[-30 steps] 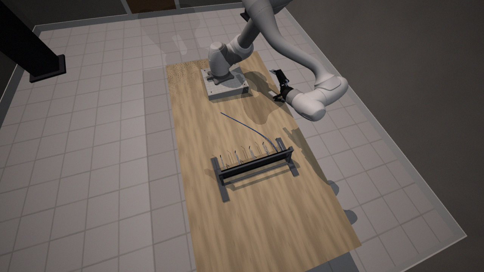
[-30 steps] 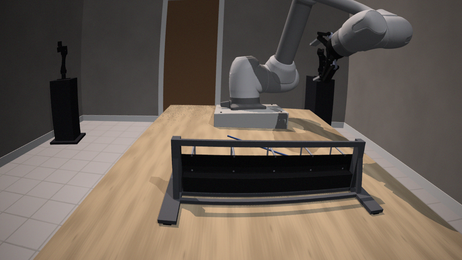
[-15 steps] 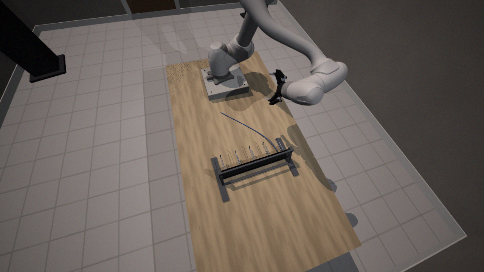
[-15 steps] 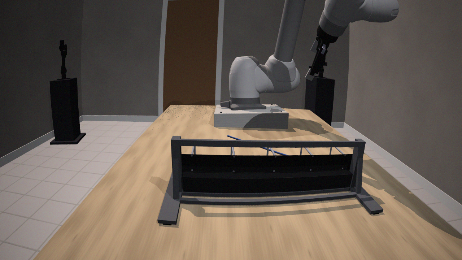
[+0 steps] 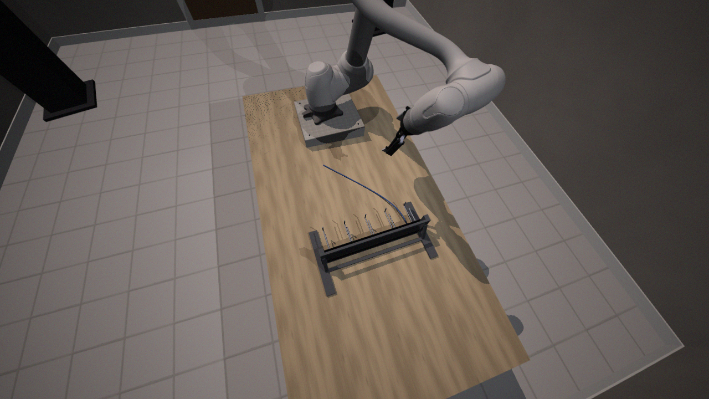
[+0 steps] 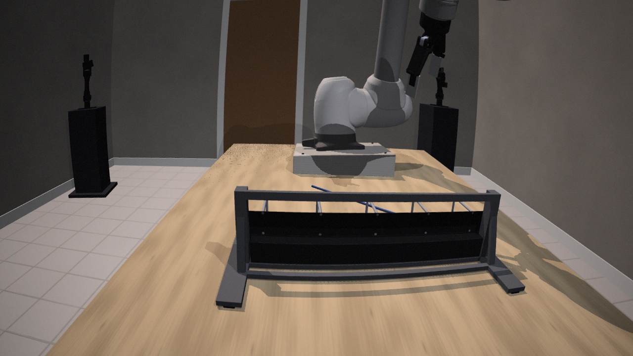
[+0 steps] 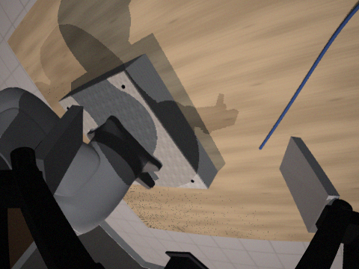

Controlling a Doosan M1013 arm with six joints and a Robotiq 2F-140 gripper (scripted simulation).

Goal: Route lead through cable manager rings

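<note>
Top view, the fingers right of upper centre, above the wood-grained desk, thin blue lead curving mid-frame to the dark rack, exterior view, fingers upper right, wrist view, flat pads wide apart, holding nothing, lead upper right

No text, label, brand or number is legible in the top, exterior or wrist view. The rack presents its rear in the exterior view; the port number plates are not readable. The arm and its base block show no readable marking.
</note>
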